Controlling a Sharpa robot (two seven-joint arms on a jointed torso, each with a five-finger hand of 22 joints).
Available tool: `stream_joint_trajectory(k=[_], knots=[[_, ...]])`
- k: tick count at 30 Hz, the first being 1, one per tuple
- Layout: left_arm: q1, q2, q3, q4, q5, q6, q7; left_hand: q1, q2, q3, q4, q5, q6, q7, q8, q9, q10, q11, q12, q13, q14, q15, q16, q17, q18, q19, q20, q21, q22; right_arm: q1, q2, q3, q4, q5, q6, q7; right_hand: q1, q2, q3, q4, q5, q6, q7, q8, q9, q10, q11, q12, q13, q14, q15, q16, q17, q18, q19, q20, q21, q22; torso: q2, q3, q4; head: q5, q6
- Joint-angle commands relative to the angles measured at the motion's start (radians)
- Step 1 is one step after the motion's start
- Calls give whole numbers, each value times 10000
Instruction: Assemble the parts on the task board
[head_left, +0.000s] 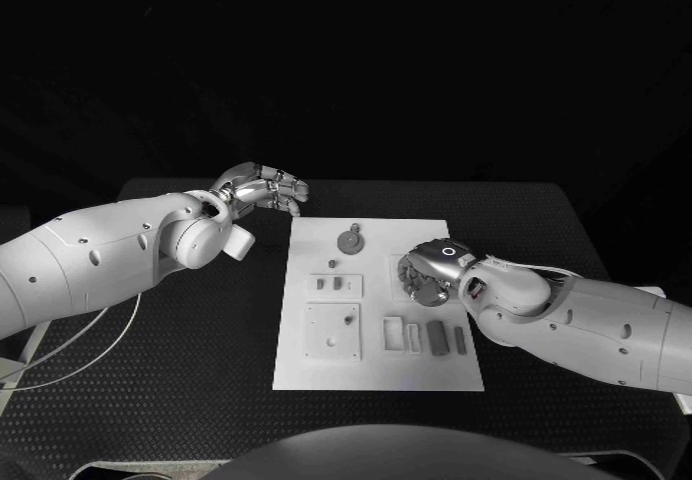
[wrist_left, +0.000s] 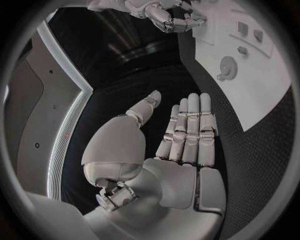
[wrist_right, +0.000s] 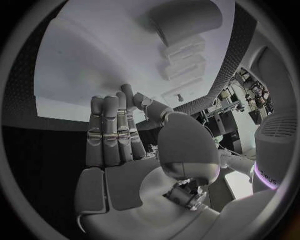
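Note:
The white task board (head_left: 378, 370) lies in the middle of the black table. On it lie grey parts: a round toothed piece (head_left: 351, 240), a small peg (head_left: 333, 264), a slotted block (head_left: 335, 285), a square plate (head_left: 332, 331) and several upright bars (head_left: 437, 336). My right hand (head_left: 431, 273) hovers over the board's right middle, fingers pointing down at it. In the right wrist view its thumb and fingers (wrist_right: 110, 130) pinch a small grey peg. My left hand (head_left: 264, 188) hangs past the board's far left corner, its flat fingers (wrist_left: 187, 125) empty. The left wrist view shows the round piece (wrist_left: 228, 66).
Black mat (head_left: 188, 380) surrounds the board on all sides, with wide free strips to its left and right. A thin white cable (head_left: 87, 345) trails under my left arm near the table's left edge.

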Motion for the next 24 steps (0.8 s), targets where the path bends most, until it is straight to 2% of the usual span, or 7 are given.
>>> stream_joint_trajectory(k=[1,10,15,24], knots=[[29,13,8,9,51,143,67,46,35,-20,0,-50,-28,42,58,-12,-1,-40,45,-10,73,7,-64,18,187,42,1,-54,-17,-34,11,-14,75,-153,-228,69,178,159,84,-18,30,150,-58,52,118,56,-11,52,35,31,-77,59,1,127,86,-15,54,202,2,1,-6,0,-6],[28,32,7,-19,51,141,75,53,42,-16,1,-50,-25,41,61,-13,2,-41,48,-10,75,7,-72,28,187,45,1,-56,-17,-32,-212,6,377,-13,-617,199,278,108,165,-4,24,234,-93,90,175,135,-53,79,153,111,-125,141,4,127,193,-59,141,204,1,2,-3,-10,11],[28,36,7,-29,51,141,73,52,44,-16,4,-50,-24,41,62,-14,5,-41,49,-11,77,7,-76,35,186,47,2,-58,-18,29,-348,197,568,-18,-721,233,287,86,172,7,23,257,-103,101,192,157,-65,84,184,135,-136,161,2,127,217,-71,163,204,-7,-2,-13,-2,14],[28,40,7,-24,51,136,65,49,47,-16,9,-50,-22,40,65,-16,7,-42,50,-12,81,7,-84,47,184,49,3,-61,-18,280,-566,451,877,192,-675,302,295,67,179,20,22,276,-112,108,209,176,-76,87,214,157,-149,180,0,127,238,-82,184,204,1,0,-6,2,52]])
